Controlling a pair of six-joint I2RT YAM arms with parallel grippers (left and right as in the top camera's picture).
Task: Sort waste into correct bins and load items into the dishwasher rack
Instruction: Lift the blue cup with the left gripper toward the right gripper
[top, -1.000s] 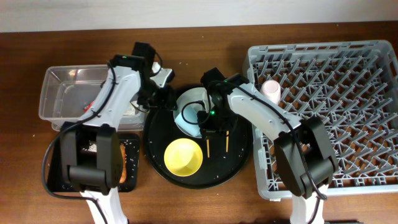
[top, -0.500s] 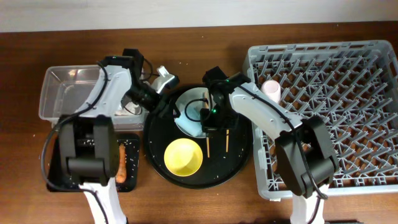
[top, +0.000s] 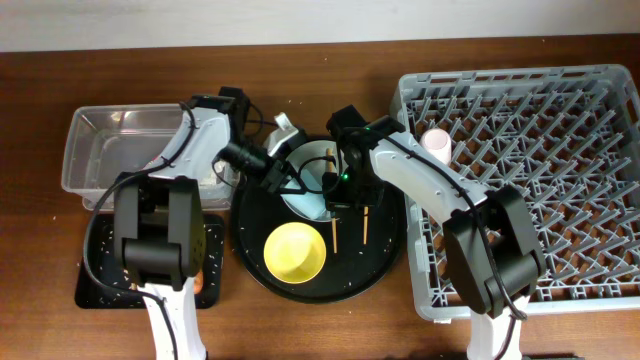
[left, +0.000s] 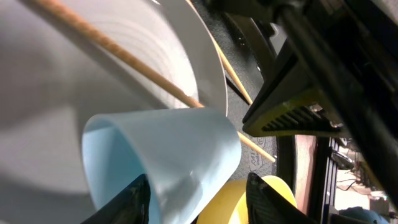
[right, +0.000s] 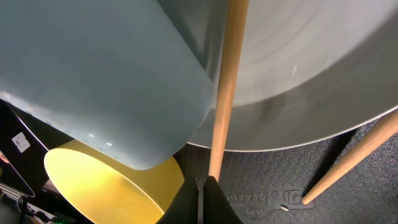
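Right gripper (right: 200, 185) tips together at chopstick (right: 227, 81); black tray (right: 280, 180) embossing illegible.

plate (top: 308, 156) partly hidden, rack (top: 520, 150) cropped right

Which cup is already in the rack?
The pale pink cup: it sits among the pegs of the dishwasher rack. The light blue cup lies on its side on the grey plate, outside the rack.

blue cup (top: 303, 188) tipped on plate (top: 316, 157), chopstick (right: 224, 93) alongside
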